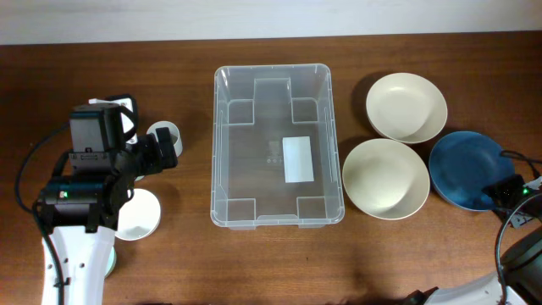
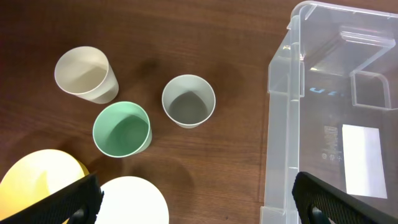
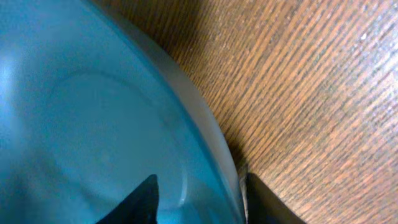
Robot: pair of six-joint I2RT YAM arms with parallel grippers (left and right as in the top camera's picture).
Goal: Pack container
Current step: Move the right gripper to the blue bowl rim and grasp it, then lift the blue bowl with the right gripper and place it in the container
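The clear plastic container [image 1: 222,152] stands empty at the table's middle, a white label on its base; its left wall shows in the left wrist view [image 2: 283,118]. My left gripper [image 1: 159,154] [image 2: 198,198] is wide open and empty above the table, between the cups and the container. My right gripper [image 1: 501,191] [image 3: 200,194] straddles the right rim of a blue bowl [image 1: 461,165] [image 3: 81,112]. One finger is inside the bowl and one is outside against the rim, with a gap still on the inner side.
Two cream bowls [image 1: 406,106] [image 1: 385,176] sit right of the container. Left of it are a cream cup [image 2: 84,73], a green cup [image 2: 122,129], a grey cup [image 2: 188,101], a yellow piece [image 2: 34,177] and a white round dish [image 2: 134,200] [image 1: 140,213].
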